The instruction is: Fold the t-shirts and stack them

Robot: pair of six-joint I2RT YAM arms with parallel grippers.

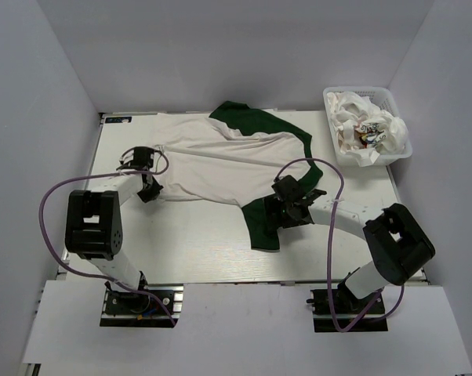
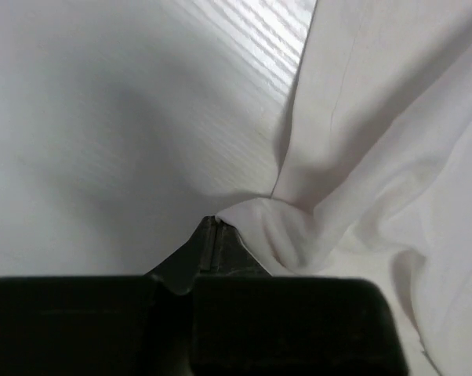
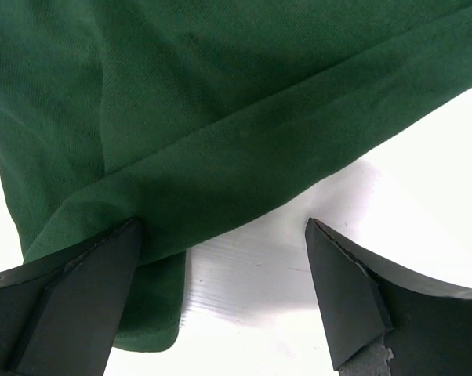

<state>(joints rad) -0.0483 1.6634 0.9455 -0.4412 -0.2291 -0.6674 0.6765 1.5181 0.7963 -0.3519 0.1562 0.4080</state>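
Observation:
A white t-shirt with dark green sleeves [image 1: 220, 160] lies spread across the far half of the table. My left gripper [image 1: 149, 188] sits at its lower left corner, shut on the white hem [image 2: 255, 215]. My right gripper [image 1: 289, 205] is open over the near green sleeve [image 1: 261, 223], whose edge [image 3: 220, 157] lies between and just ahead of my fingers [image 3: 87, 290]. More crumpled white t-shirts with small colourful prints [image 1: 369, 129] are piled in the basket.
A white plastic lattice basket [image 1: 335, 146] stands at the far right corner of the table. Grey walls close in the table at the left, back and right. Purple cables loop from both arms.

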